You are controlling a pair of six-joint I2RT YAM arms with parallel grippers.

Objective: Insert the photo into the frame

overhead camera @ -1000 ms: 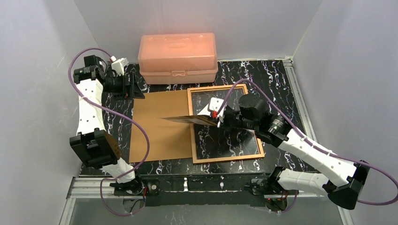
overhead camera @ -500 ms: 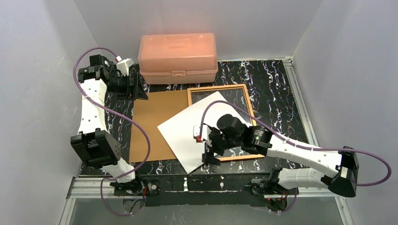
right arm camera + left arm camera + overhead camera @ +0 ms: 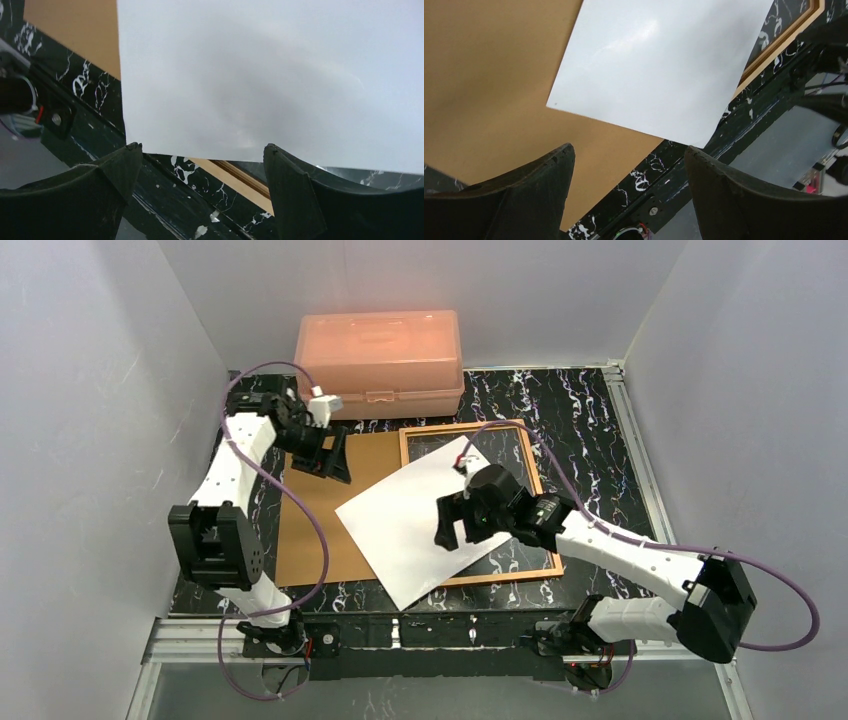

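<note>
The right gripper (image 3: 201, 148) hangs with its fingers (image 3: 300, 195) spread wide and nothing between them, just above the photo (image 3: 400, 530) near the centre of the overhead view. The photo lies flat with its white back up, turned askew. Its right part covers the left side of the frame (image 3: 430, 430), its left corner rests on the brown backing board (image 3: 315, 515), and its lowest corner reaches almost to the bottom edge of the black marbled table (image 3: 585, 410).

In the upper left of that view, the left gripper (image 3: 628, 149) is also wide open and empty. It is poised over the board's top edge, well apart from the photo.

The orange-brown frame lies flat, right of centre, just beside the board. A pink translucent box (image 3: 378, 348) stands at top centre.
</note>
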